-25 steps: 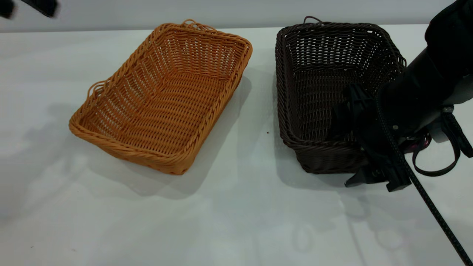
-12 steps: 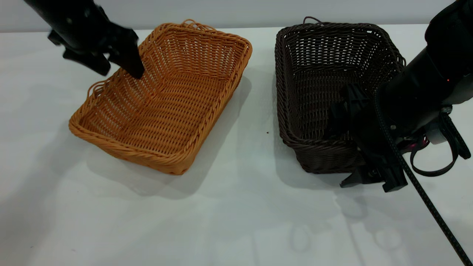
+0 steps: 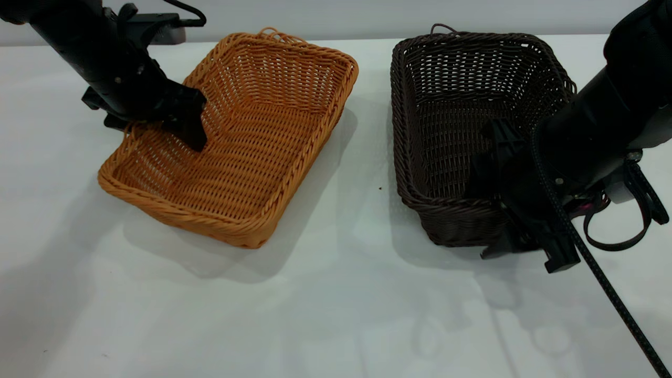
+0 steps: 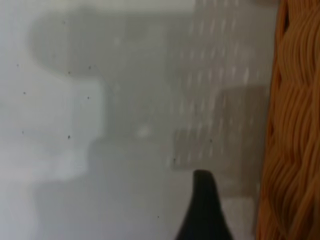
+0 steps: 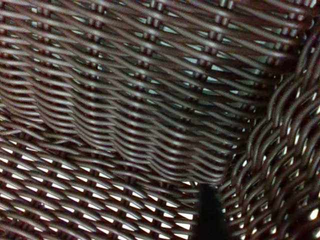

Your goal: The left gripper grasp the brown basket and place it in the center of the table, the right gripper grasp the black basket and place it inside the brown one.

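Observation:
The brown basket (image 3: pixel 247 136) lies at the left of the table (image 3: pixel 336 304). My left gripper (image 3: pixel 157 131) is open and straddles its left long wall, one finger inside and one outside. The left wrist view shows the outer finger (image 4: pixel 202 205) over the table beside the orange wall (image 4: pixel 292 125). The black basket (image 3: pixel 462 89) lies at the right. My right gripper (image 3: pixel 491 210) straddles its near right wall, open, with one finger inside and one outside. The right wrist view shows the inner finger (image 5: pixel 209 212) close to an inside corner of the basket.
The two baskets lie about a hand's width apart. The right arm's black cable (image 3: pixel 604 283) runs down towards the front right corner. The wall (image 3: pixel 336 16) rises behind the table's far edge.
My left arm has come in from the upper left and dropped onto the brown basket's left wall. My right gripper has shifted slightly left at the black basket's wall. Neither basket has moved.

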